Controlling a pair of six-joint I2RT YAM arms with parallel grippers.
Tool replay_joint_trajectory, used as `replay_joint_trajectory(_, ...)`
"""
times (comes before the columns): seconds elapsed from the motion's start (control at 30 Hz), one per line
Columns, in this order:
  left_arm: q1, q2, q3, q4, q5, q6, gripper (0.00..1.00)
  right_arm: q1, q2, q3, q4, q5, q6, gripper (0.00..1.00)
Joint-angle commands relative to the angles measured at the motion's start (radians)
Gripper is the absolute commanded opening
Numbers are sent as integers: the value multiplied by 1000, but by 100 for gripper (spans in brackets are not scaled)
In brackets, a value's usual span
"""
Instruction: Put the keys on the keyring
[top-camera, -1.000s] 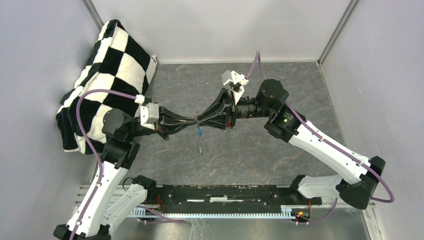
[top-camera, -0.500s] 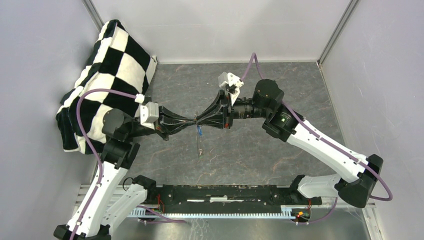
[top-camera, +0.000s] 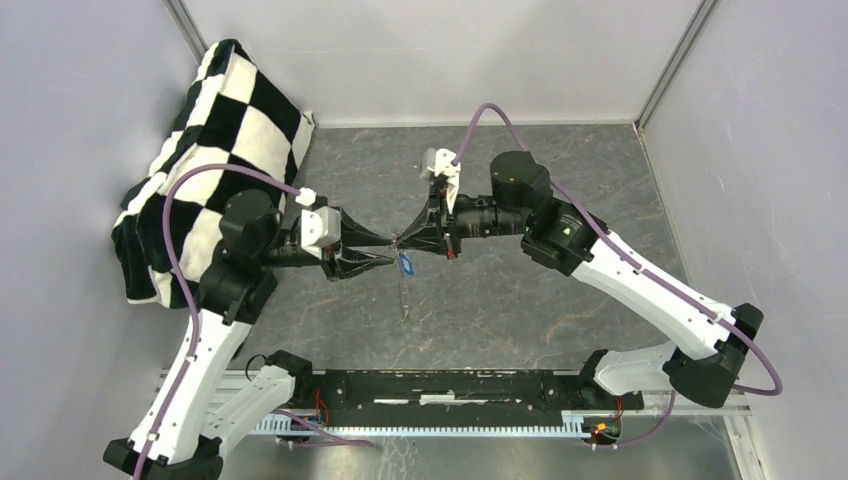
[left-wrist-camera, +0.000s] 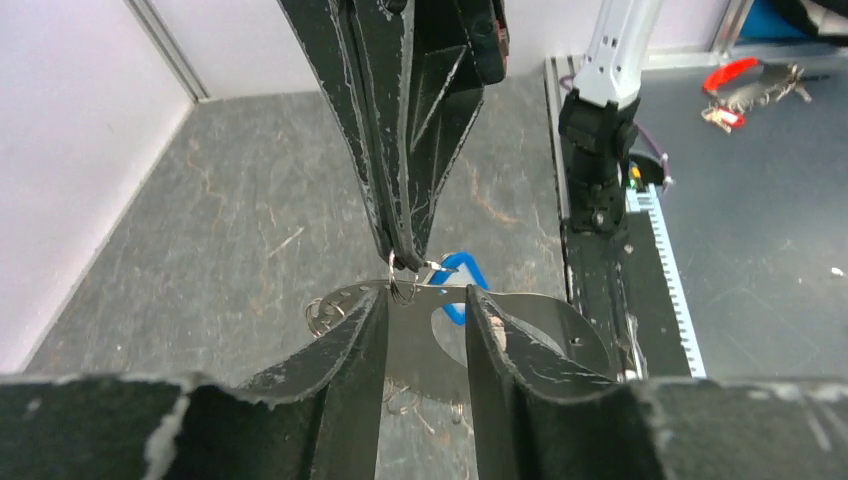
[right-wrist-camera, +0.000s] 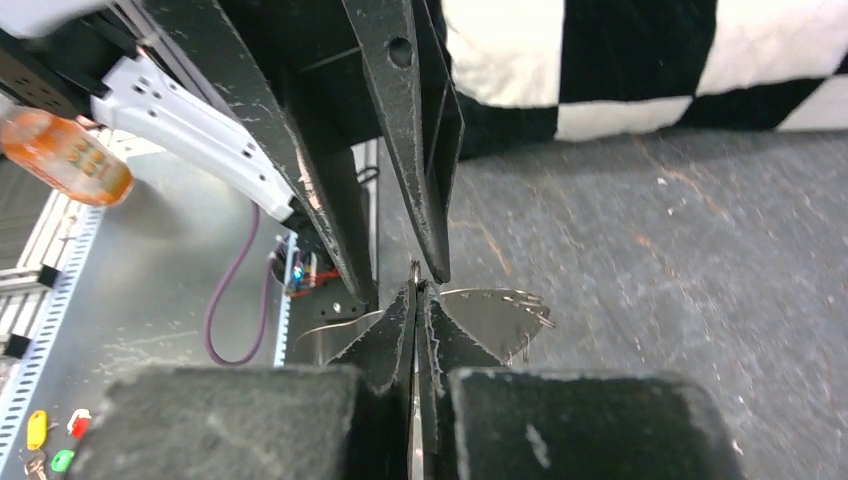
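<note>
My right gripper is shut on the top of the keyring, a thin metal plate that hangs edge-on above the grey floor. In the left wrist view the keyring shows as a broad metal plate just under the right fingertips. A key with a blue head hangs on the ring right beside that grip. My left gripper faces the right one, its fingers apart on either side of the ring and holding nothing.
A black-and-white checkered cloth is heaped in the back left corner. White walls close in the grey floor on three sides. A black rail runs along the near edge between the arm bases.
The left gripper has let go of the keyring, opened and moved down a little. The right gripper has shut on the ring and moved down with it.
</note>
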Motion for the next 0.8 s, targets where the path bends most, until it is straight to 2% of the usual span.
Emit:
replay_joint_trajectory(0.0, -2, 53, 130, -392, 11, 388, 41, 47, 39, 120, -238, 125, -155, 1)
replay_joint_trajectory(0.13, -2, 93, 187, -517, 5, 501, 39, 99, 87, 205, -353, 198, -214, 1)
replay_joint_trajectory(0.23, -2, 123, 206, -555, 4, 524, 34, 122, 113, 250, -391, 223, -230, 1)
replay_joint_trajectory(0.43, -3, 135, 200, -563, 13, 531, 13, 145, 147, 309, -416, 225, -235, 1)
replay_joint_trajectory(0.57, -9, 146, 203, -604, 13, 567, 3, 146, 157, 328, -401, 198, -220, 1)
replay_joint_trajectory(0.63, -12, 148, 205, -606, 26, 571, 2, 146, 160, 327, -381, 176, -204, 1)
replay_joint_trajectory(0.67, -13, 151, 206, -609, 30, 577, 2, 146, 157, 322, -368, 170, -194, 7)
replay_joint_trajectory(0.7, -13, 150, 208, -601, 35, 568, 2, 143, 148, 310, -347, 176, -181, 17)
replay_joint_trajectory(0.77, -13, 135, 190, -521, 19, 468, 2, 127, 104, 259, -284, 189, -144, 31)
